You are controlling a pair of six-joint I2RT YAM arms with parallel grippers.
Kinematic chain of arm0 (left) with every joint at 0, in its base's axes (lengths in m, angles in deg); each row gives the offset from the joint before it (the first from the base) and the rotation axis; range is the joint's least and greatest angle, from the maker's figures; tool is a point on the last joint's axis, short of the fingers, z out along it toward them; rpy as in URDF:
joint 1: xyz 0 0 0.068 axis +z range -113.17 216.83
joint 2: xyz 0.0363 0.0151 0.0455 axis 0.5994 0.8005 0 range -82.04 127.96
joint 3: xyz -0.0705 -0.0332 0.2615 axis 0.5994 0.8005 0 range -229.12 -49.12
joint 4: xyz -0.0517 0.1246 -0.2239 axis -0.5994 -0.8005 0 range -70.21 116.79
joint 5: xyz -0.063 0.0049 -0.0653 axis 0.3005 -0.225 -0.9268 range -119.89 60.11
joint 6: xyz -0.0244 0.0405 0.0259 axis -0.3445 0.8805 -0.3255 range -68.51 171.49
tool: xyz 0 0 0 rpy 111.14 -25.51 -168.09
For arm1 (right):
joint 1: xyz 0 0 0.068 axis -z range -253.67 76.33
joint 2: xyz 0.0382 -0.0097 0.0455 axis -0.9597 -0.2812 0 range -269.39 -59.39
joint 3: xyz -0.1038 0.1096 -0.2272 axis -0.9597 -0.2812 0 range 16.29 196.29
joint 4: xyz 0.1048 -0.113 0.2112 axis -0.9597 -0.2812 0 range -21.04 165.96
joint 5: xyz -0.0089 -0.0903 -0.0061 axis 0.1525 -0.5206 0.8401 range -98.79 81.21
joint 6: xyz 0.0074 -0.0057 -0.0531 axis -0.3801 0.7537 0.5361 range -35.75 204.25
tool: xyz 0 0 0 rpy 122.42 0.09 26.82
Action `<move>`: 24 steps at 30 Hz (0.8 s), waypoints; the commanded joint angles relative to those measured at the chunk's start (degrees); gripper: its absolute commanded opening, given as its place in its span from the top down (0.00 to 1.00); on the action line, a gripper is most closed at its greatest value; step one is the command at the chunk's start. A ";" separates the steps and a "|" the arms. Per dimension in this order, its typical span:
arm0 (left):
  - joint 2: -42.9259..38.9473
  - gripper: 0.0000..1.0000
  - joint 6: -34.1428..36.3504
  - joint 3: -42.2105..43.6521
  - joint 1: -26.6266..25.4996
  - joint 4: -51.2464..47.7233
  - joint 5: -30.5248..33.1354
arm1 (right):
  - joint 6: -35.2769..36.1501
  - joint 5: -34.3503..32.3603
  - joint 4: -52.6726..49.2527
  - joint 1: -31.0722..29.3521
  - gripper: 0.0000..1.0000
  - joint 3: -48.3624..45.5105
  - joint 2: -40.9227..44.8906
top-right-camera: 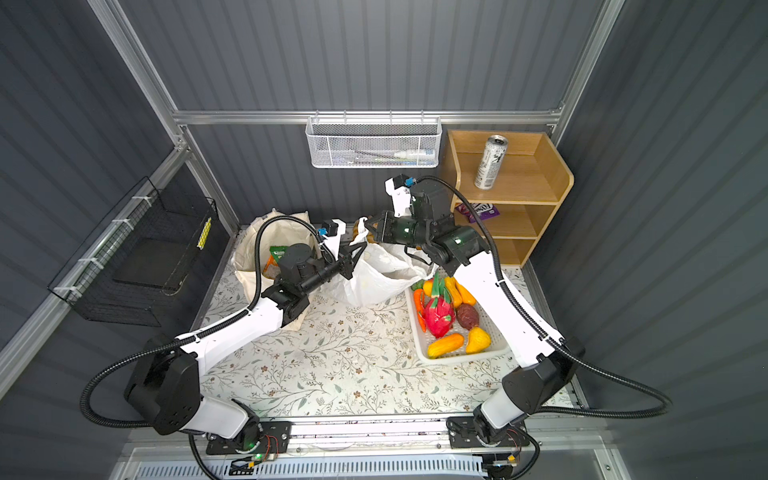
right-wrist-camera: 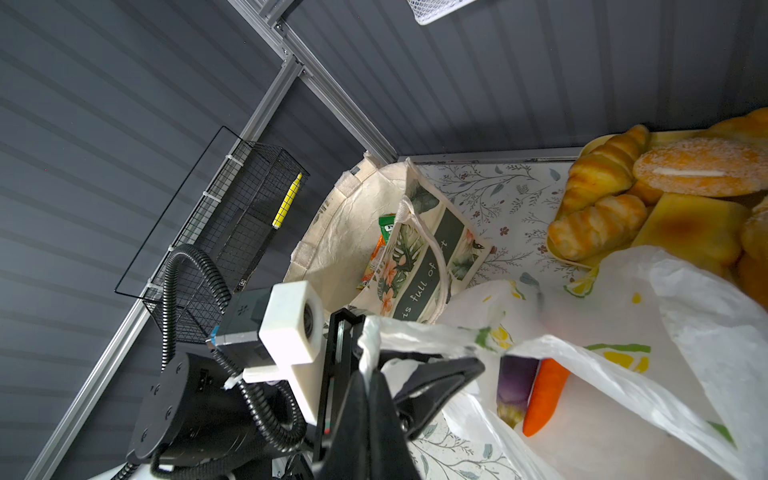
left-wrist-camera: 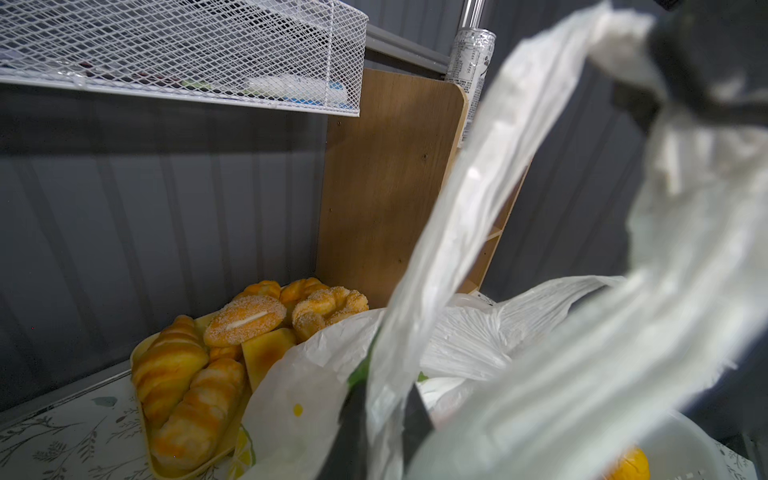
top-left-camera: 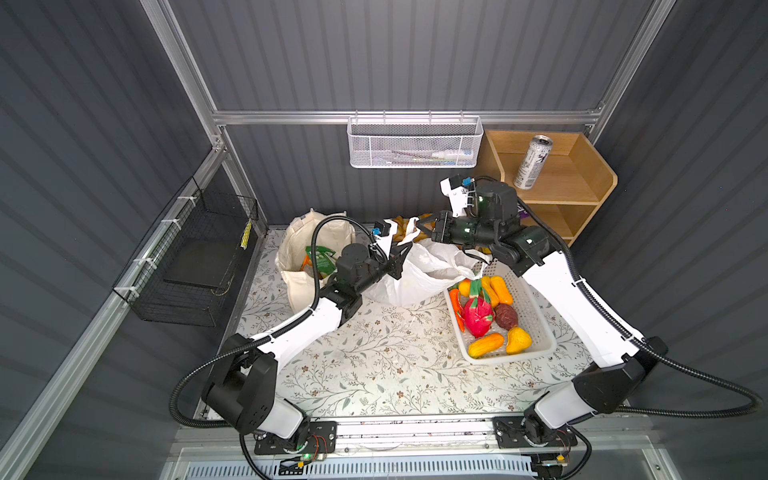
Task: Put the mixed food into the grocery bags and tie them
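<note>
The lemon-print plastic bag (top-left-camera: 415, 274) (top-right-camera: 374, 278) slumps at the back middle of the table. It holds a purple eggplant (right-wrist-camera: 515, 386) and an orange carrot. My left gripper (top-left-camera: 405, 249) (left-wrist-camera: 386, 390) is slightly open around one bag handle, a plastic strip between its fingers. My right gripper (top-left-camera: 420, 223) (right-wrist-camera: 368, 374) is shut on the other handle, lifted above the bag. The cream tote (top-left-camera: 299, 249) (right-wrist-camera: 345, 232) stands open at the back left with green and orange candy packets (right-wrist-camera: 384, 232) inside. The silver-and-black can (top-left-camera: 532, 162) (top-right-camera: 490, 162) stands on the shelf's top level.
A white basket (top-left-camera: 536, 332) of toy fruit, with a pink dragon fruit (top-left-camera: 478, 316), sits at the right. Bread rolls (left-wrist-camera: 187, 374) lie on a tray behind the plastic bag. A wooden shelf (top-left-camera: 582, 183), a white mesh wall basket (top-left-camera: 415, 145) and a black wire basket (top-left-camera: 195, 266) line the walls.
</note>
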 commanded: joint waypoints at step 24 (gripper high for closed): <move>5.47 0.25 10.70 -24.26 5.48 -26.43 -34.10 | 19.70 15.95 -10.04 5.07 1.00 8.10 -1.19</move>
